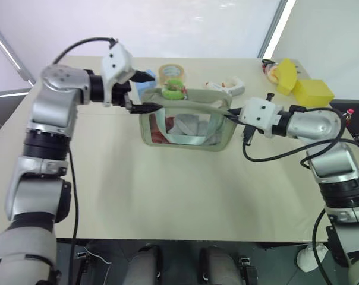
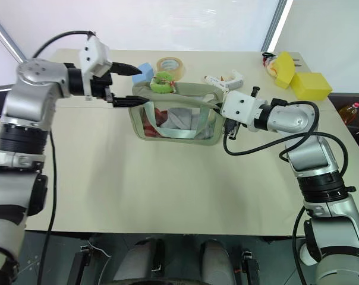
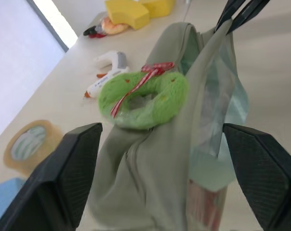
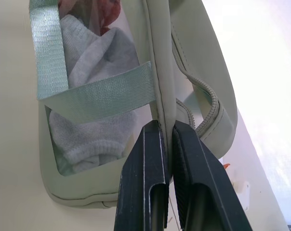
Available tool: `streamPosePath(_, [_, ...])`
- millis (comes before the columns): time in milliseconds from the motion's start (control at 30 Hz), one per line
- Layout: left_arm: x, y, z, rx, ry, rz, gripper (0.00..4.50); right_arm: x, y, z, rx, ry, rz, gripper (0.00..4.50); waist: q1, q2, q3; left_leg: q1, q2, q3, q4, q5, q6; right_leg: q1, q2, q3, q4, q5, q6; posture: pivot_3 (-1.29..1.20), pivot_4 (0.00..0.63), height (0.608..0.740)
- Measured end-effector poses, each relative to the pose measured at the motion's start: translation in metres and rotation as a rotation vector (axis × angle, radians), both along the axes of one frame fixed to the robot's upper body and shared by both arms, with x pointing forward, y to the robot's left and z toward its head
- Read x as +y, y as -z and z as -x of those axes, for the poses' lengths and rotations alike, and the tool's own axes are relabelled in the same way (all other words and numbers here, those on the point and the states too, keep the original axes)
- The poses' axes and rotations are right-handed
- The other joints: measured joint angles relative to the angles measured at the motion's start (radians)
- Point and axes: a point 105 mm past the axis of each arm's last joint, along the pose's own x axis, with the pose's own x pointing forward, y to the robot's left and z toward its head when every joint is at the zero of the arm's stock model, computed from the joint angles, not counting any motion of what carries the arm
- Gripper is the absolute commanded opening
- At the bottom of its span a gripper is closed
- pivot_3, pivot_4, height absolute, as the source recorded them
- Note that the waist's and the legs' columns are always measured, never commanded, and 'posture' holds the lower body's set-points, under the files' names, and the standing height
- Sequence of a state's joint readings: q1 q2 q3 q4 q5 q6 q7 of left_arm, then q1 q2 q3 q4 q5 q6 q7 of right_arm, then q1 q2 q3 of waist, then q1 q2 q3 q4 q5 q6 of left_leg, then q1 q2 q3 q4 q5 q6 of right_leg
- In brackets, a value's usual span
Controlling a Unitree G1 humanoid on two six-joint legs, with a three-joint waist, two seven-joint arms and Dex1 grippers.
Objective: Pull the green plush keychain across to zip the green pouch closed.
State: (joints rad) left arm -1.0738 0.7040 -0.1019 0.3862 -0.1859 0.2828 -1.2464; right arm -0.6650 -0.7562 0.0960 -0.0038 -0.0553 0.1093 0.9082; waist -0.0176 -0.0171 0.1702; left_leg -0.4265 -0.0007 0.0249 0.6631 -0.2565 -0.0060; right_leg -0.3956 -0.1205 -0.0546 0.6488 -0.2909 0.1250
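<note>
My left gripper [image 1: 145, 92] spread wide beside green plush keychain [image 1: 174, 91], right gripper [image 4: 167, 139] pinching green pouch [image 1: 188, 127] edge, tape roll [image 1: 172, 72] and blue block [image 2: 145, 72] behind pouch.

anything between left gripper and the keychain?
Nothing visible. The left gripper is open, and the green plush keychain lies on the green pouch's top edge just ahead of its fingers. The right gripper pinches the pouch's right end.

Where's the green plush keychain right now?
In the left eye view, the green plush keychain sits on the green pouch top edge at its left end, just in front of the tape roll.
</note>
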Motion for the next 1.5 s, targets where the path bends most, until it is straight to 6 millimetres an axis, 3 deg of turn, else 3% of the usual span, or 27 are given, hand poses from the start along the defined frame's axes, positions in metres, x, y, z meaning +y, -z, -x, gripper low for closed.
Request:
streamPosePath(100, [0.013,0.004,0.002,0.013,-0.028,-0.028,4.39,0.0,0.0,-0.001,-0.002,0.001,-0.002,0.0,0.001,0.0,0.0,0.0,0.0,0.0,0.0,0.0,0.0,0.0,0.0,0.0,0.0,0.0,0.0,0.0,0.15,0.74])
streamPosePath(267, [0.02,0.05,0.002,0.111,-0.071,-0.031,4.39,-0.001,0.0,-0.003,-0.001,0.0,-0.006,0.0,0.002,0.0,0.0,0.0,0.0,-0.001,0.0,0.0,0.0,0.0,0.0,0.0,0.0,0.0,0.0,0.0,0.15,0.74])
streamPosePath(333, [0.018,0.058,-0.001,0.12,-0.093,-0.02,4.39,0.0,0.0,-0.003,-0.002,-0.002,-0.003,0.0,0.002,0.0,0.0,0.0,0.0,-0.001,0.0,0.0,0.0,0.0,0.0,0.0,0.0,0.0,0.0,0.0,0.15,0.74])
streamPosePath(433, [0.015,0.056,-0.004,0.099,-0.096,-0.007,3.56,0.004,-0.001,-0.004,-0.006,-0.012,0.001,0.0,-0.001,0.0,0.0,0.0,0.0,-0.001,0.0,0.0,0.0,0.0,0.0,0.0,0.0,0.0,0.0,0.0,0.15,0.74])
streamPosePath(667, [0.012,0.059,-0.007,0.097,-0.096,0.011,0.05,0.006,-0.001,-0.004,-0.005,-0.019,0.004,0.0,-0.002,0.0,0.0,0.0,0.0,0.0,0.0,0.0,0.0,0.0,0.0,0.0,0.0,0.0,0.0,0.0,0.15,0.74])
streamPosePath(767, [0.011,0.059,-0.008,0.099,-0.096,0.015,0.05,0.006,0.0,-0.004,0.001,-0.02,0.005,0.0,-0.001,0.0,0.0,0.0,0.0,0.0,0.0,0.0,0.0,0.0,0.0,0.0,0.0,0.0,0.0,0.0,0.15,0.74])
streamPosePath(867, [0.01,0.058,-0.008,0.095,-0.093,0.01,0.0,0.004,-0.001,-0.002,0.04,-0.015,-0.009,1.04,0.001,0.0,0.0,0.0,0.0,0.0,0.0,0.0,0.0,0.0,0.0,0.0,0.0,0.0,0.0,0.0,0.15,0.74])
streamPosePath(1000, [0.009,0.058,-0.008,0.083,-0.089,-0.003,0.0,0.005,-0.004,0.008,0.149,-0.034,-0.046,3.06,0.004,0.0,0.0,0.0,0.0,0.0,0.0,0.0,0.0,0.0,0.0,0.0,0.0,0.0,0.0,0.0,0.15,0.74])
streamPosePath(1067, [0.01,0.058,-0.009,0.081,-0.094,-0.003,0.0,0.008,-0.02,0.01,0.143,-0.046,-0.063,3.06,0.003,0.0,0.0,0.0,0.0,-0.001,0.0,0.0,0.0,0.0,0.0,0.0,0.0,0.0,0.0,0.0,0.15,0.74])
streamPosePath(1133, [0.01,0.058,-0.01,0.08,-0.097,-0.002,0.0,0.019,-0.052,0.012,0.077,-0.086,-0.097,3.06,0.001,0.0,0.0,0.0,0.0,-0.001,0.0,0.0,0.0,-0.001,0.0,0.0,0.0,0.0,0.0,0.0,0.15,0.74])
streamPosePath(1233, [0.011,0.058,-0.011,0.076,-0.103,-0.001,0.0,0.052,-0.084,0.017,0.0,-0.184,-0.205,3.06,0.0,0.0,0.0,0.0,0.001,-0.001,0.0,0.0,0.0,0.0,0.001,0.0,0.001,0.0,0.0,0.0,0.15,0.74])
streamPosePath(1400, [0.008,0.059,-0.011,0.068,-0.093,-0.002,0.0,0.105,-0.083,0.015,0.131,-0.301,-0.411,3.06,0.003,0.0,0.0,-0.001,0.0,-0.001,0.0,0.0,0.0,-0.001,0.0,0.0,0.001,0.0,0.0,0.0,0.15,0.74])
streamPosePath(1500, [0.007,0.059,-0.011,0.068,-0.091,-0.001,0.0,0.119,-0.081,0.004,0.161,-0.271,-0.415,3.06,0.003,0.0,0.0,-0.001,0.0,0.0,0.0,0.0,0.0,0.0,0.0,0.0,0.001,0.0,0.0,0.0,0.15,0.74])
